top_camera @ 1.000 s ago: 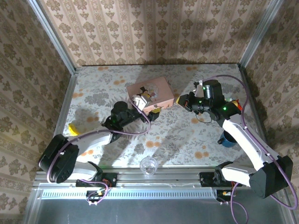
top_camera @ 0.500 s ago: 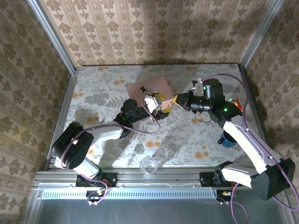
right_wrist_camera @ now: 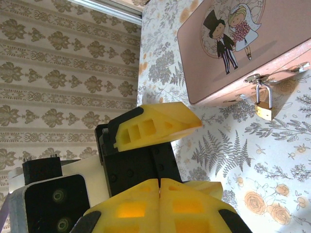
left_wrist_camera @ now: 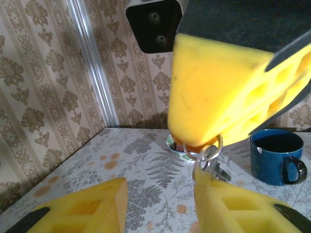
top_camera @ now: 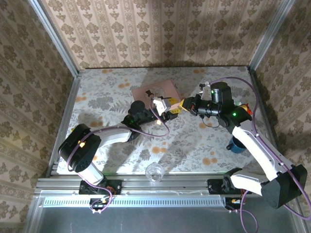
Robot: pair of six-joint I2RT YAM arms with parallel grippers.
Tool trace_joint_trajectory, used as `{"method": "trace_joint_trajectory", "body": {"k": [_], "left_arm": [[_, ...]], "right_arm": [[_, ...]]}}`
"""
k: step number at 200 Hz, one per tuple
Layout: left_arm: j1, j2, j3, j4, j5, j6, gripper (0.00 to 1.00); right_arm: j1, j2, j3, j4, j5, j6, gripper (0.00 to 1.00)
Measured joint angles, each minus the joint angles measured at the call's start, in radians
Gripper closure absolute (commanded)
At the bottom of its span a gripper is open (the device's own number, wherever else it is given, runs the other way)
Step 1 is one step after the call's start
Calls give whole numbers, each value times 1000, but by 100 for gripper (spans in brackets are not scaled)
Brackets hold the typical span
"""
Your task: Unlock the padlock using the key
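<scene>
The right gripper (left_wrist_camera: 199, 141) is clenching the key (left_wrist_camera: 212, 168) by its ring (left_wrist_camera: 210, 151), dangling it between the parted fingers (left_wrist_camera: 92, 206) of the left gripper (left_wrist_camera: 160, 189), which is grasping nothing. The padlock (right_wrist_camera: 264, 110) is hanging shut on the box (right_wrist_camera: 272, 53); handover, inserting and turning are all remaining.

My right claw (right_wrist_camera: 159, 187) hangs just over my left claw (left_wrist_camera: 160, 194) off the pink box's (right_wrist_camera: 233, 63) corner, the key (left_wrist_camera: 210, 167) dangling between them, so it's tight there. The table (top_camera: 194, 145) around the padlock (right_wrist_camera: 264, 110) lies bare. A blue mug (left_wrist_camera: 272, 156) blocks the far right, and a glass (top_camera: 154, 172) the near edge.
</scene>
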Motion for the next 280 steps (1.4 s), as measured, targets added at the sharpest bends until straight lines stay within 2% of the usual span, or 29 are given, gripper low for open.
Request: {"method": "trace_joint_trajectory", "body": {"k": [138, 177, 249, 280], "left_arm": [[0, -1, -33, -7, 18, 6, 61], [0, -1, -32, -4, 25, -5, 69], [0, -1, -32, -4, 50, -8, 73], [0, -1, -32, -4, 57, -10, 80]], "right_arm": [[9, 0, 0, 0, 1, 0, 100], [11, 0, 0, 0, 1, -1, 100], [11, 13, 0, 0, 1, -1, 100], [11, 22, 0, 0, 1, -1, 100]]}}
